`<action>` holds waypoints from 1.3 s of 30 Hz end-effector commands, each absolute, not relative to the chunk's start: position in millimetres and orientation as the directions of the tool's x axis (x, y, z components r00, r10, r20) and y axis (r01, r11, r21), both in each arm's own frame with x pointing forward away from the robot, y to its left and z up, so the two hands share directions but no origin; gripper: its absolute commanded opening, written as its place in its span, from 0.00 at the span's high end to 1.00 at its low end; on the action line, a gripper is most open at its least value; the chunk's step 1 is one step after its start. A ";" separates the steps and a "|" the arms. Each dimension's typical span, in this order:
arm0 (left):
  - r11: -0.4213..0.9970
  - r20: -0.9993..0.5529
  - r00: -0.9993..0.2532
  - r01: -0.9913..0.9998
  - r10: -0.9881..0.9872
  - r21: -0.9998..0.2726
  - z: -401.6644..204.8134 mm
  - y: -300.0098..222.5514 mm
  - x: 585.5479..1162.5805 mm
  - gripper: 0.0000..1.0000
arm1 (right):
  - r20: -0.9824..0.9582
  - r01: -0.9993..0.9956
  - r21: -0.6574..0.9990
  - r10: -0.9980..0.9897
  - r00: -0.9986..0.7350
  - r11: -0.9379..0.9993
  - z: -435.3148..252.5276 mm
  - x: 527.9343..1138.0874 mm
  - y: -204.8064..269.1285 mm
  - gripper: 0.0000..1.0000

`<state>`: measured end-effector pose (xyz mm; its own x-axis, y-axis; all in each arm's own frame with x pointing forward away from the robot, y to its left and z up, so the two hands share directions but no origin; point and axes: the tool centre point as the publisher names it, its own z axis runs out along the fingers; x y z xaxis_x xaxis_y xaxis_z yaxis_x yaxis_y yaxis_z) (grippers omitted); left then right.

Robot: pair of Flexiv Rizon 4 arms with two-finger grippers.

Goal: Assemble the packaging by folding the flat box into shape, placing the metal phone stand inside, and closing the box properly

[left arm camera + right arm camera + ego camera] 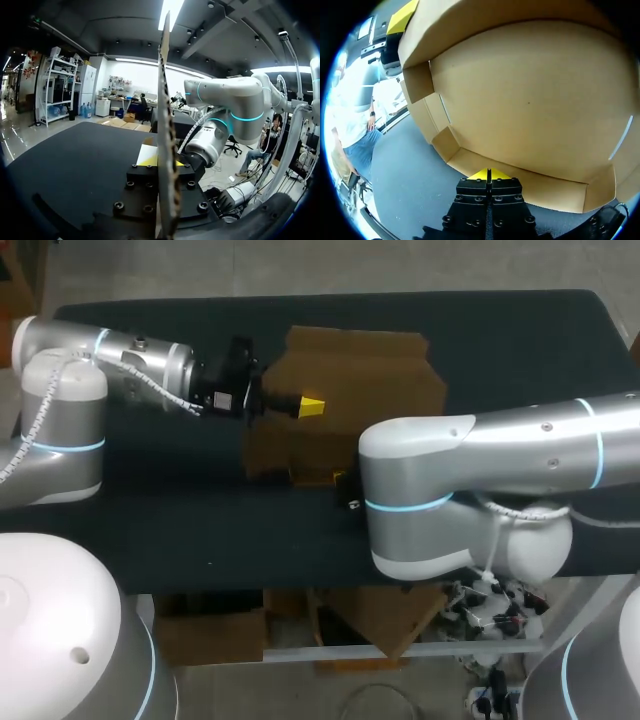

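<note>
The brown cardboard box (350,380) stands partly folded in the middle of the table, its flaps open. My left gripper (310,405) comes in from the left and is shut on one upright panel. In the left wrist view that panel (165,100) runs edge-on between the yellow tips of the left gripper (160,157). My right gripper (488,174) is shut, its tips against the rim of the box's lower flap (530,185); the hollow inside of the box (530,100) fills the view ahead. In the head view the right arm (420,490) hides that gripper. No phone stand shows.
The black table top (200,530) stretches left of and in front of the box, and to the far right (540,350). My right arm's bulky elbow (225,105) hangs over the table's front middle, close in front of the box.
</note>
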<state>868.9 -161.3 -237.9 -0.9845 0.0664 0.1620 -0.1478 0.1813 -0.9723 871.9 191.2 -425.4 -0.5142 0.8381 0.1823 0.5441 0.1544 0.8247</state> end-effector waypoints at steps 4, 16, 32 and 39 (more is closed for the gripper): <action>0.180 0.160 -0.985 -0.146 0.063 -0.973 -240.7 -161.3 867.6 1.00 | 0.118 0.536 0.831 0.894 -0.433 0.150 -428.7 868.6 196.5 1.00; 0.180 0.159 -0.985 -0.145 0.063 -0.973 -240.3 -160.7 867.3 1.00 | 0.118 0.536 0.831 0.894 -0.433 0.150 -428.7 868.6 196.5 1.00; 0.180 0.159 -0.985 -0.145 0.063 -0.973 -240.3 -160.7 867.3 1.00 | 0.118 0.536 0.831 0.894 -0.433 0.150 -428.7 868.6 196.5 1.00; 0.180 0.159 -0.985 -0.145 0.063 -0.973 -240.3 -160.7 867.3 1.00 | 0.121 0.508 0.850 0.890 -0.439 0.135 -419.5 857.9 192.2 1.00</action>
<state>868.0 -160.4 -237.3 -0.9853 0.0633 0.1585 -0.1451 0.1789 -0.9731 869.8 190.9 -419.5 -0.5100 0.8426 0.1730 0.5309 0.1501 0.8340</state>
